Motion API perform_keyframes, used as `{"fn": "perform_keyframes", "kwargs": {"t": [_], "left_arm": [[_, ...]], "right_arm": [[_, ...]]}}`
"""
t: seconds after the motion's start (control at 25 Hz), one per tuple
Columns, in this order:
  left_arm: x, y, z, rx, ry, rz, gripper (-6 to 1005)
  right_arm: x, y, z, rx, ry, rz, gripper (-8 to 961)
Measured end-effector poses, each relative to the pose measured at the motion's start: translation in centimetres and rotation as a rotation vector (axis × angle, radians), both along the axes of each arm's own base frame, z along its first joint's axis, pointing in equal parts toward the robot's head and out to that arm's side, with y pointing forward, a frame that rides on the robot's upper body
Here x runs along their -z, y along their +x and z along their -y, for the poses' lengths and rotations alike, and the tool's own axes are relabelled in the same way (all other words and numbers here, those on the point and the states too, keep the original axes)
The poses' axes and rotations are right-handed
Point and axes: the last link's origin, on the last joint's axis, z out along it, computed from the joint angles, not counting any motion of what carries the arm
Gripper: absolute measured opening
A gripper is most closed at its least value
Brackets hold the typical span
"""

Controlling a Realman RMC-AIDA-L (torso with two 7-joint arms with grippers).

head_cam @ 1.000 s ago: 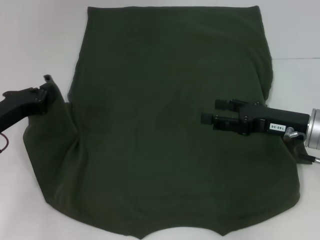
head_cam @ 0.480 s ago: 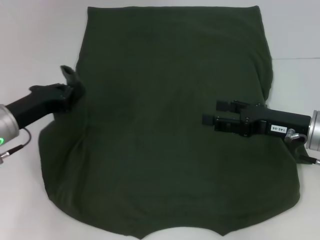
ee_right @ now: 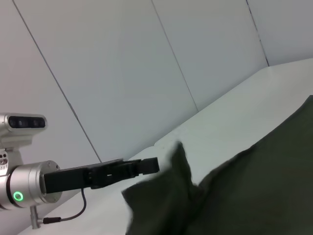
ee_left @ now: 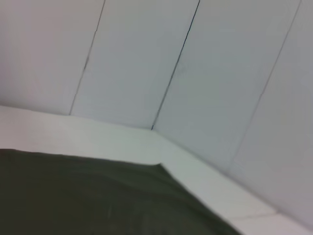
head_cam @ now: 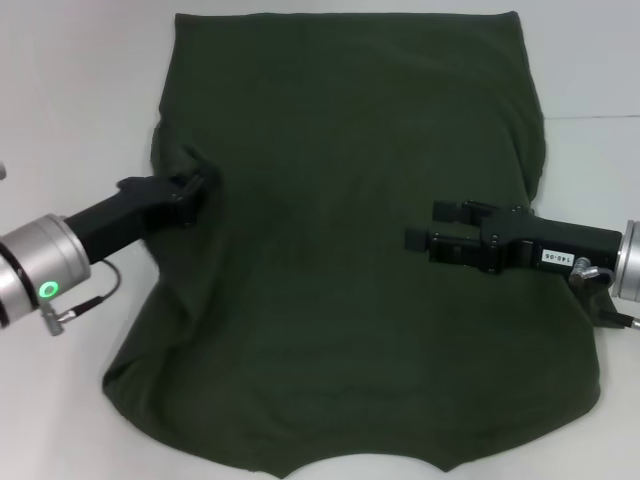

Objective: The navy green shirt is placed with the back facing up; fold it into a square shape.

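I am pinching the navy green shirt (head_cam: 350, 250), lying flat on the white table (head_cam: 70, 90), at its left edge with my left fingers (head_cam: 198, 190); my right fingers (head_cam: 422, 230) are hovering open above its right half. It is looking soft and limp, best grasped by edges.

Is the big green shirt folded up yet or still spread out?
Mostly spread out. The navy green shirt lies flat; only its left edge is lifted and bunched at the left pincer.

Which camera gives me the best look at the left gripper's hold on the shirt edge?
The right wrist view: it shows the left gripper side-on, lifting a peak of the navy green shirt. The head view shows the left gripper from above, its tip lost against dark cloth. The left wrist view shows cloth, table and walls, no fingers.
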Motion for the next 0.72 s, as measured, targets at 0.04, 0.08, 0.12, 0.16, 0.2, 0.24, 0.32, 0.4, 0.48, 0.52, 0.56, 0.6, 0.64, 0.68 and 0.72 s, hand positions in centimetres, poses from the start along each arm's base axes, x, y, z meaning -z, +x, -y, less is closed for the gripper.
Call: {"fn": "perform_keyframes", "kwargs": {"t": [0.04, 0.08, 0.12, 0.16, 0.2, 0.24, 0.32, 0.4, 0.48, 0.52, 0.56, 0.6, 0.64, 0.68, 0.72], "left_arm": [[0.2, 0.2, 0.0, 0.002, -0.005, 0.017, 35], [0.3, 0.3, 0.1, 0.003, -0.011, 0.035, 54], [0.4, 0.4, 0.1, 0.001, -0.012, 0.048, 94], [0.5, 0.4, 0.1, -0.006, -0.011, 0.066, 134], [0.5, 0.5, 0.1, -0.011, -0.009, 0.078, 173], [0.5, 0.5, 0.1, -0.018, -0.005, 0.097, 213], [0.4, 0.4, 0.2, -0.024, 0.001, 0.119, 275], [0.3, 0.2, 0.4, -0.025, 0.005, 0.123, 320], [0.3, 0.0, 0.6, -0.027, 0.007, 0.121, 364], [0.3, -0.1, 0.7, -0.029, 0.009, 0.119, 386], [0.3, -0.3, 0.8, -0.030, 0.012, 0.115, 408], [0.2, -0.4, 0.9, -0.028, 0.016, 0.109, 430], [0.2, -0.5, 0.9, -0.026, 0.020, 0.101, 453], [0.2, -0.7, 1.0, -0.023, 0.026, 0.090, 475], [0.3, -0.8, 1.1, -0.020, 0.027, 0.077, 497]], "right_arm": [[0.0, 0.0, 0.0, 0.000, 0.000, 0.000, 892], [0.0, 0.0, 0.0, -0.001, 0.000, 0.000, 892], [0.0, -0.1, 0.0, -0.002, 0.000, 0.000, 892], [0.0, -0.1, -0.1, -0.003, 0.001, 0.001, 892], [0.0, -0.1, -0.1, -0.004, 0.001, 0.001, 892], [0.0, -0.1, -0.1, -0.004, 0.001, 0.001, 892], [-0.1, -0.1, -0.1, -0.002, 0.005, 0.000, 892], [-0.2, 0.0, -0.2, 0.002, 0.009, -0.003, 891], [-0.4, 0.1, -0.2, 0.010, 0.014, -0.008, 891], [-0.5, 0.1, -0.3, 0.014, 0.017, -0.009, 891], [-0.5, 0.2, -0.2, 0.017, 0.019, -0.011, 891], [-0.6, 0.3, -0.2, 0.021, 0.021, -0.013, 891], [-0.7, 0.3, -0.2, 0.026, 0.022, -0.015, 891], [-0.8, 0.4, -0.3, 0.031, 0.023, -0.016, 891], [-0.8, 0.5, -0.3, 0.039, 0.022, -0.019, 891]]}}
